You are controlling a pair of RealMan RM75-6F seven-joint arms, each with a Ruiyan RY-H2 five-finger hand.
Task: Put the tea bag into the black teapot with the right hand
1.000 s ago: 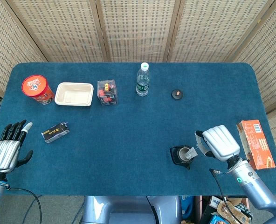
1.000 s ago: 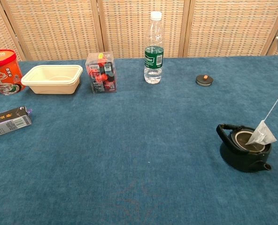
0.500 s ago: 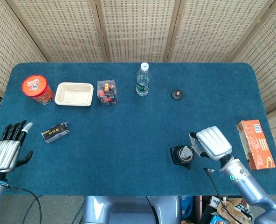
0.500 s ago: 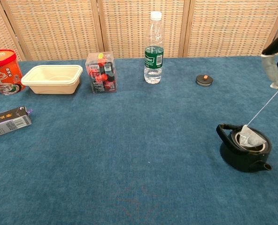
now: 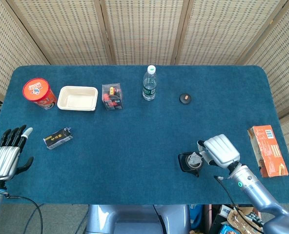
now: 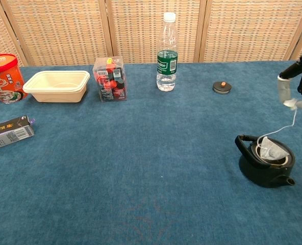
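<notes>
The right robot hand (image 5: 219, 151) pinches the string's end just above and to its own right of the black teapot (image 6: 266, 166), whose open mouth already holds the tea bag (image 6: 272, 151), the slack string running down-left from the fingertips.

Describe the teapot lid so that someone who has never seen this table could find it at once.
Start at the water bottle standing at the middle of the far edge of the blue table, then look to its right. The teapot lid lies there alone on the cloth, well apart from the black teapot near the front. It is a small, flat, dark disc with an orange knob on top.
</notes>
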